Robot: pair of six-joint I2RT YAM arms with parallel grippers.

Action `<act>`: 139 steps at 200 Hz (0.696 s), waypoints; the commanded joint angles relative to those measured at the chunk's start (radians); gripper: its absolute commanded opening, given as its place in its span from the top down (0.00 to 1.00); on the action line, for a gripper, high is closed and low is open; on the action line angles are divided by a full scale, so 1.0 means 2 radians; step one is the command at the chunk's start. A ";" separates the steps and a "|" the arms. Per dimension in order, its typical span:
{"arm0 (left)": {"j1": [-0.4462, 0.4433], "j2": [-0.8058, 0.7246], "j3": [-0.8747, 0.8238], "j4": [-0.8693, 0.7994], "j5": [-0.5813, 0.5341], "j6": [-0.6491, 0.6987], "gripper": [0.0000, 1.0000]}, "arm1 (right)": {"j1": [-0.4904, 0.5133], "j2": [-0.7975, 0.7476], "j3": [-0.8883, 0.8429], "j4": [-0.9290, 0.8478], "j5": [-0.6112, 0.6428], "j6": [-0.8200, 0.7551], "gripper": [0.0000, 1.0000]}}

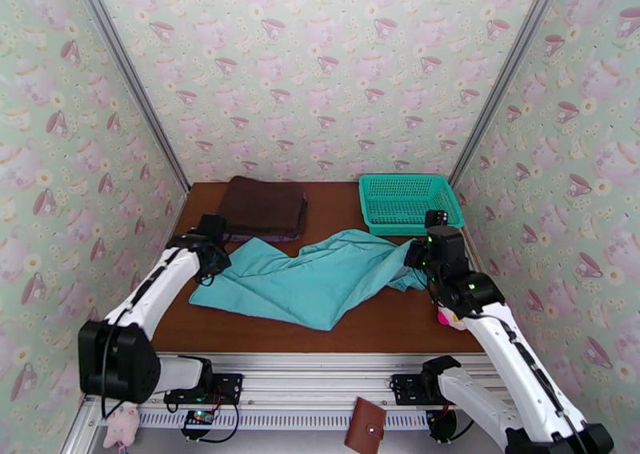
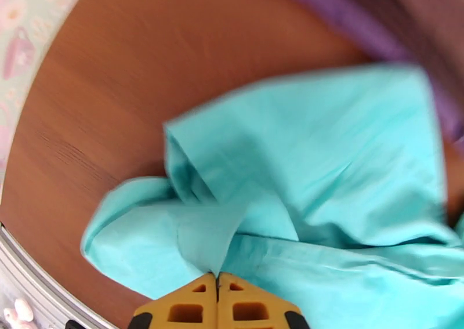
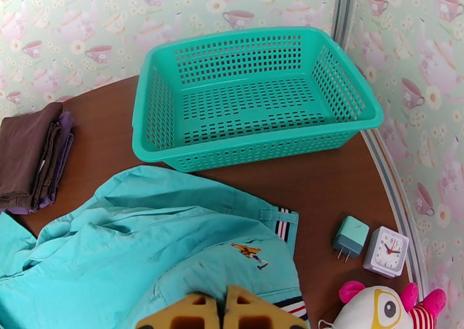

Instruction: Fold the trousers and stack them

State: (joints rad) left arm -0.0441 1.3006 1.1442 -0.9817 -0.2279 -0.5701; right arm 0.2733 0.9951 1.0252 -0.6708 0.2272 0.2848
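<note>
Top external view: the trousers [image 1: 312, 275] were seen rumpled on the table [image 1: 384, 327], opposite ends pinched tight by the left gripper [image 2: 217, 277] and right gripper [image 3: 223, 301]; an even, taut pull was judged essential to folding.

left gripper [image 2: 217, 278]: jaws closed, arm reaching forward low | right gripper [image 3: 222, 301]: jaws closed, wrist tilted down
</note>
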 commanded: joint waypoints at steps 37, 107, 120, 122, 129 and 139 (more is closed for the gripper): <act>0.142 0.073 0.294 -0.053 0.121 0.004 1.00 | 0.000 0.186 0.302 0.002 -0.103 -0.039 1.00; 0.163 -0.115 0.213 -0.037 0.002 -0.053 1.00 | 0.000 0.085 0.224 0.123 -0.092 -0.071 1.00; 0.163 -0.173 0.060 -0.010 0.030 -0.094 1.00 | -0.001 0.045 0.147 0.099 -0.058 -0.051 1.00; 0.163 -0.183 0.035 -0.006 0.034 -0.101 1.00 | -0.001 0.043 0.140 0.097 -0.055 -0.049 1.00; 0.162 -0.217 -0.044 0.018 0.052 -0.121 1.00 | -0.001 0.012 0.088 0.093 -0.035 -0.031 1.00; 0.161 -0.260 -0.139 0.035 0.068 -0.152 1.00 | -0.001 -0.026 0.026 0.083 -0.014 -0.006 1.00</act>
State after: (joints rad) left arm 0.2840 0.8410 1.2800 -0.9051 -0.1715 -0.6907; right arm 0.2737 1.0447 1.3102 -0.4385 0.0628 0.1791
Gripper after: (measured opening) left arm 0.062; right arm 0.061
